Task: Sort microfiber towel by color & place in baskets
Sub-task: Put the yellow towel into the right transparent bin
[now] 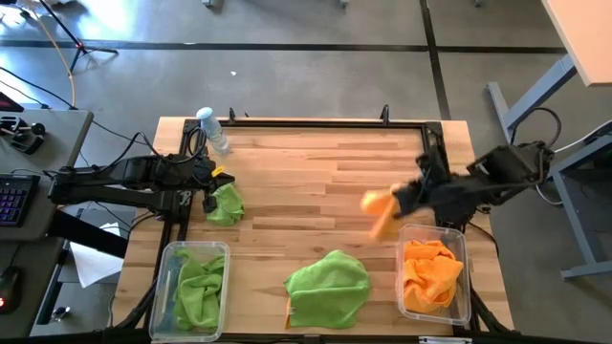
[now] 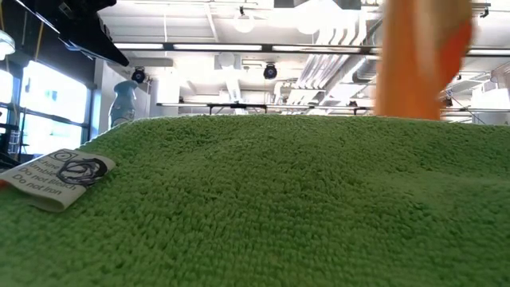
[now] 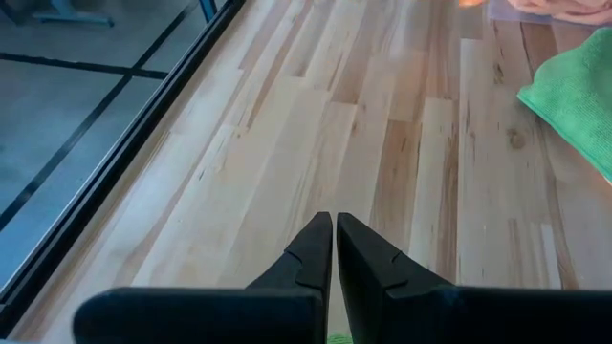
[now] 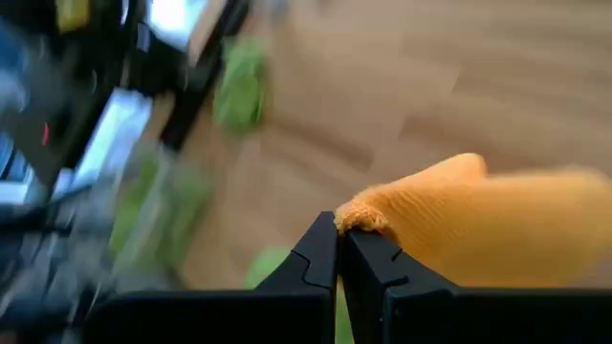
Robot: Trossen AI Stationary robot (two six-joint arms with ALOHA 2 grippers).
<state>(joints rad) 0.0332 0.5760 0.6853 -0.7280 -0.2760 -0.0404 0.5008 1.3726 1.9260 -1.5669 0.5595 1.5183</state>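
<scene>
My left gripper [image 1: 215,188] is shut at the table's left side, right beside a bunched lime green towel [image 1: 227,204]. My right gripper [image 1: 406,199] is shut on an orange-yellow towel [image 1: 381,214] that hangs in the air just beyond the right basket [image 1: 465,250], which holds orange towels. The left basket [image 1: 170,256] holds green towels. Another green towel [image 1: 328,285] lies spread near the table's near edge, with an orange corner [image 1: 288,311] showing under it. In the low view this towel [image 2: 263,199] fills the foreground and the held orange towel [image 2: 414,56] hangs behind it. My left gripper [image 3: 334,218] is shut, fingers slanting down and pointing toward the table's right. Only a sliver of green cloth [image 3: 335,338] shows far back between the fingers. The gripper holds no towel. My right gripper [image 4: 339,222] pinches the orange-yellow towel by an edge [image 4: 361,218] between its fingertips. The fingers point toward the table's left. The towel is lifted clear and hangs slack beside and below the fingers.
A small clear water bottle [image 1: 212,129] stands at the table's far left corner. Bare wood stretches across the table's middle and far side [image 1: 325,167]. A white care label [image 2: 60,177] sticks out of the foreground green towel.
</scene>
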